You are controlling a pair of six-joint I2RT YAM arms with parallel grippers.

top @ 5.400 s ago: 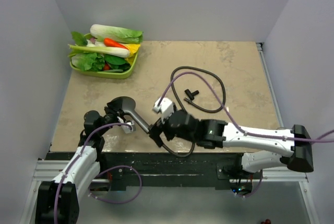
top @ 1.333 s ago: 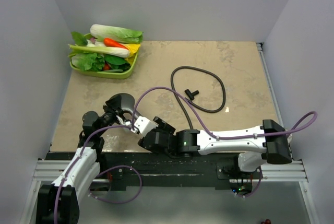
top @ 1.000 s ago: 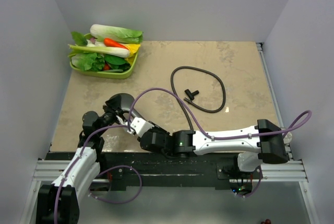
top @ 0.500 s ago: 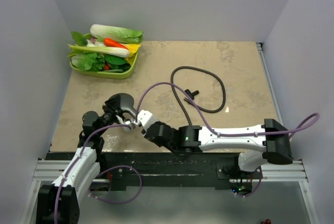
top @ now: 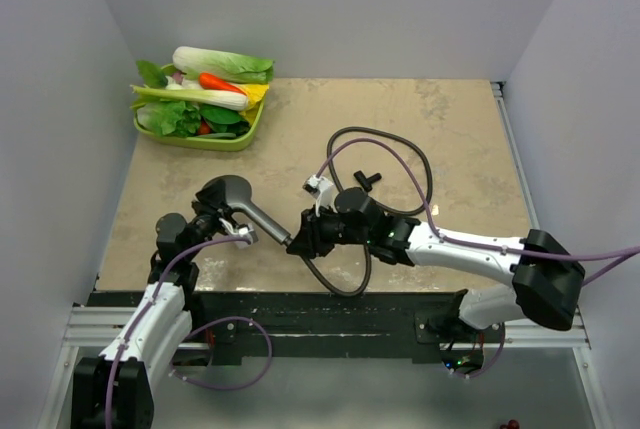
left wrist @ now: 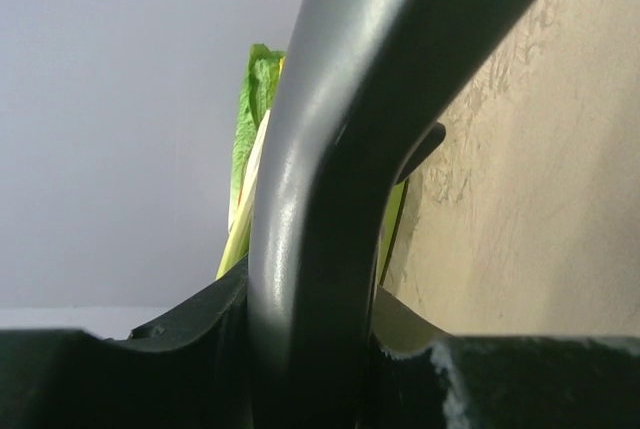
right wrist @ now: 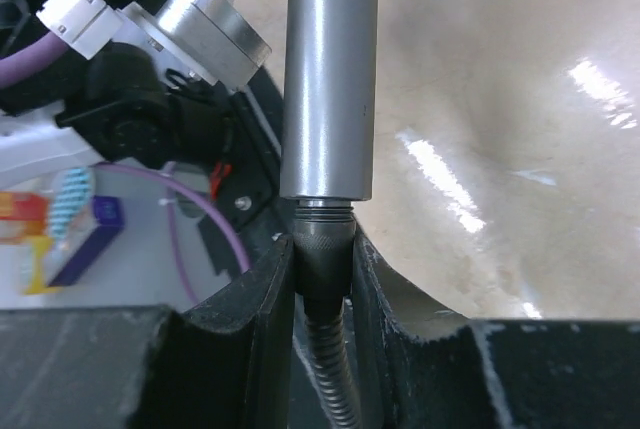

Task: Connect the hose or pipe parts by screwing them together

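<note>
From above, we see our left pincer (top: 234, 231) gripping the shower head (top: 226, 194) by its round head near the front-left of the worktop (top: 470, 129); our right pincer (top: 299, 243) holds the hose (top: 372, 130) end against it. Left wrist: fingers (left wrist: 150, 369) hug the grey head. Right wrist: fingers (right wrist: 235, 349) pinch the end nut (right wrist: 322, 239), touching the handle's tip

Satin metallic shower head (right wrist: 325, 79), ribbed hose (right wrist: 333, 389), glossy mottled tabletop (right wrist: 480, 149).
</note>
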